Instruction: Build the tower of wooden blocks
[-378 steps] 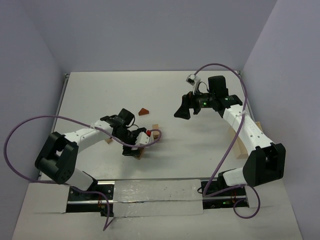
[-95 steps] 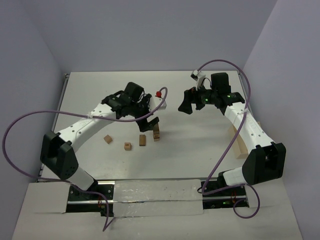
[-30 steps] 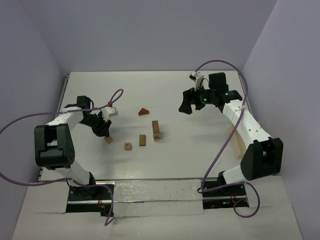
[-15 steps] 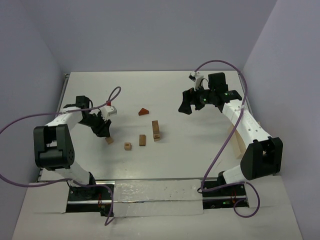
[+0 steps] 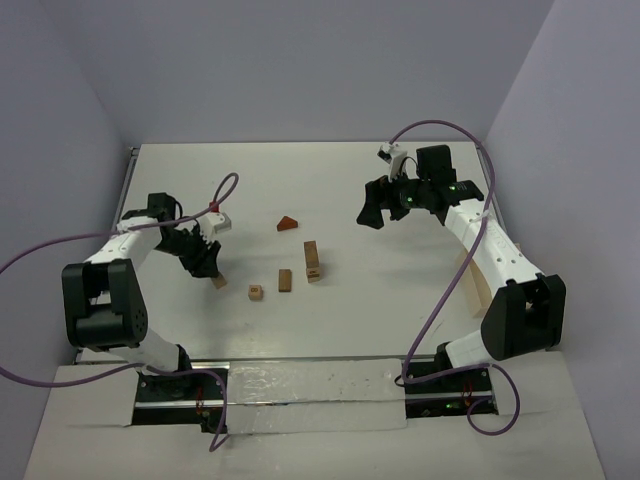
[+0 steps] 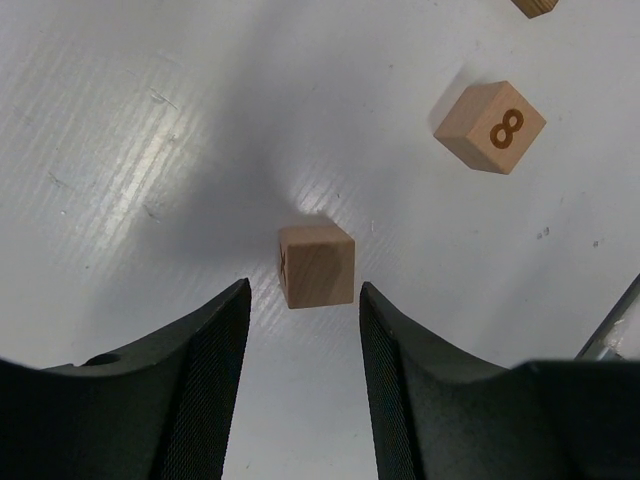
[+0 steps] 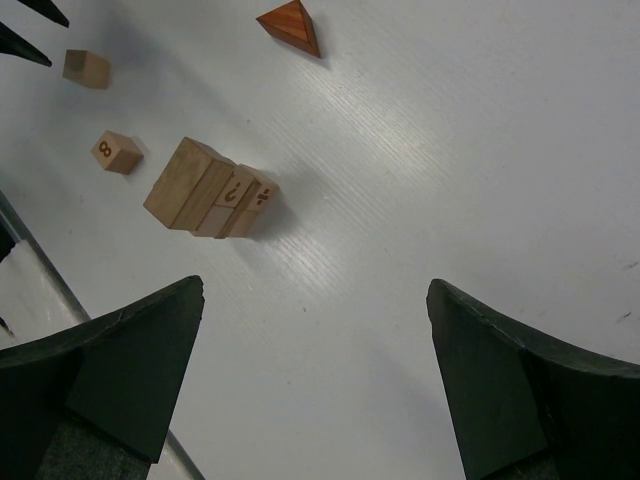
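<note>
L grip (image 5: 208,266): well left of the wood block tower (image 5: 312,260), tips low over the table (image 5: 400,310); jaws part open, gap only a bit wider than a cube, nothing held.
plain cube (image 6: 316,265): farthest loose block left of tower; sits just past L fingertips (image 6: 222,330), no contact, rotated a little vs the pads.
8 cube (image 6: 490,126): betw plain cube and tower, apart from both.
brick (image 5: 285,280): just left of tower, standing alone.
red wedge (image 5: 288,223): behind tower, slightly left, loose.
R grip (image 7: 315,288): hovers behind-right of tower, jaws at their widest, empty.
tower status: short narrow stack, prob. early; most blocks not on it yet.
risk 1: tight gap + skewed cube, so a tip could land on top of it or shove it away instead of straddling.
risk 2: off-center pinch, cube may twist or pop out on lift.
risk 3: carry path crosses 8 cube and brick; could nudge them.
risk 4: narrow stack, a slightly off placement or side bump may topple it.
</note>
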`<act>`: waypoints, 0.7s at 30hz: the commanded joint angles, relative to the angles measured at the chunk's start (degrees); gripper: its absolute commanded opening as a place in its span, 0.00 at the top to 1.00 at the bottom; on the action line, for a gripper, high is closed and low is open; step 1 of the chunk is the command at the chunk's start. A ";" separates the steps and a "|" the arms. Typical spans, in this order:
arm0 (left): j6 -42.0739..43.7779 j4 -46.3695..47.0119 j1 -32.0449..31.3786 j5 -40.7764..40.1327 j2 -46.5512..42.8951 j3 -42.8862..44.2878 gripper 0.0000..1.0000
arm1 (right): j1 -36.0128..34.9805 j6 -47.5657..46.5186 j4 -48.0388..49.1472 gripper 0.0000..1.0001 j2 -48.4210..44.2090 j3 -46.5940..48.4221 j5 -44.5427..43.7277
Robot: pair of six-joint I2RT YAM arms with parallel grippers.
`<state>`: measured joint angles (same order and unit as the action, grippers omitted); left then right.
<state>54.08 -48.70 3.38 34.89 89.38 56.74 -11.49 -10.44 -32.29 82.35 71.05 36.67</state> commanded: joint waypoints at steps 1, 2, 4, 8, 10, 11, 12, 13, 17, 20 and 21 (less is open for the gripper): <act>-1.45 0.90 0.05 0.34 0.07 -1.07 0.45 | -0.38 -0.81 0.21 0.00 -1.74 1.16 0.74; -1.60 1.15 -0.09 0.04 0.43 -1.16 0.45 | -0.38 -0.81 0.13 0.00 -1.55 1.31 0.75; -1.85 1.70 -0.45 -0.57 1.10 -1.35 0.46 | -0.38 -0.81 -0.12 0.00 -1.25 1.62 0.69; -2.83 3.33 -1.56 -2.54 2.08 -2.06 0.47 | -0.47 -0.90 -0.20 0.00 -0.95 1.79 0.68; -3.30 4.34 -1.79 -3.08 3.00 -1.99 0.49 | -0.47 -0.90 -0.05 0.00 -0.87 1.64 0.60; -3.56 4.70 -1.79 -3.25 3.19 -1.98 0.50 | -0.46 -0.91 -0.05 0.00 -0.87 1.64 0.59; -3.93 5.15 -1.81 -3.27 3.64 -1.89 0.51 | -0.39 -0.99 -0.05 0.00 -0.78 1.64 0.51; -4.52 5.91 -2.07 -3.61 4.24 -1.72 0.54 | -0.47 -0.99 -0.05 0.00 -0.78 1.64 0.51; -5.43 7.06 -2.76 -4.11 5.87 -0.93 0.59 | -0.47 -1.08 -0.12 0.00 -0.78 1.64 0.49; -5.91 7.43 -3.78 -2.96 7.06 0.15 0.62 | -0.42 -1.08 -0.01 0.00 -0.74 1.51 0.51; -6.14 7.62 -4.62 -2.47 7.33 0.57 0.62 | -0.46 -1.08 0.03 0.00 -0.70 1.47 0.51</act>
<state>48.66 -44.68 1.03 31.54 94.32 55.44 -11.49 -10.61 -32.32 82.35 71.05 36.67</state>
